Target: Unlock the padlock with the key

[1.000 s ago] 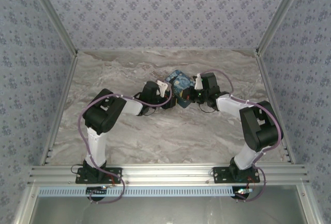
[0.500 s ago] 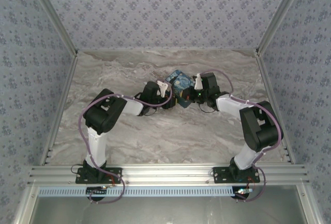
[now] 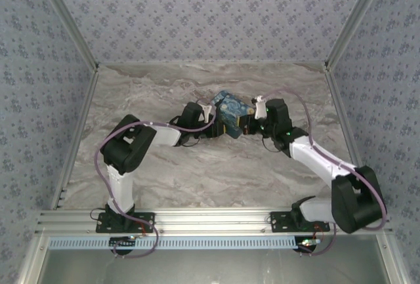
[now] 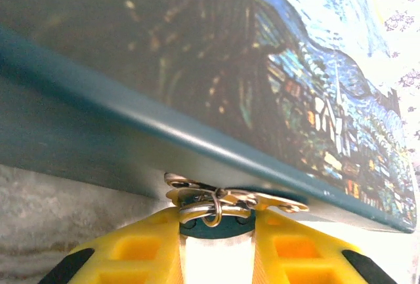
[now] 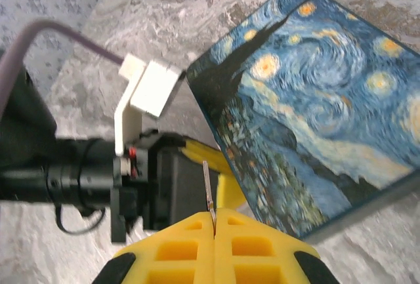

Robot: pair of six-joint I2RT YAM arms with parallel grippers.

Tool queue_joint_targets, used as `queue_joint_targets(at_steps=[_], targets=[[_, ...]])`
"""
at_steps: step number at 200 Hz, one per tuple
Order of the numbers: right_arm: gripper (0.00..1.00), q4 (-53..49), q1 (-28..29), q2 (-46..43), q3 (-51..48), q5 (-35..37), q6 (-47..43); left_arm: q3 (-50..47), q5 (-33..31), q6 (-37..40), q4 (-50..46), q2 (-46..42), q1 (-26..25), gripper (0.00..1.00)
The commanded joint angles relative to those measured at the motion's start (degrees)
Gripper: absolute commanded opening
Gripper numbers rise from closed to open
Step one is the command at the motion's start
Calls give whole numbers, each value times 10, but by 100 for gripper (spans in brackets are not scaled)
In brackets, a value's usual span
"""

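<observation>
One padlock (image 4: pixel 213 213), one key (image 5: pixel 208 189) (one box (image 5: pixel 308 100)).

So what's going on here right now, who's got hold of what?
The left claw is clamped on the tiny teal padlock, whose silvery loop hangs at the edge of the blue-and-yellow swirl-painted box. The right claw is shut on a thin metal key, whose blade sticks out free beside the box, facing the left arm. The key is not yet in the lock.
</observation>
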Motion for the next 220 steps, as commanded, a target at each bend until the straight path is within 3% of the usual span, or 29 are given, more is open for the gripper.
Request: queue_joint_targets(at_steps=[1,62,153,220], targets=[[0,-41,29,-33,-43,52,-65,22,28,-42,-27,-40,-5,23],[0,-7,110,-38,-118,153,-120,52,55,-111,-77,-59,-9,17],[0,54,110,21,-108,157,-208,73,69,-159,-122,-67,-11,17],[0,112,87,58,-99,120,-208,76,73,-171,-122,-67,-17,15]])
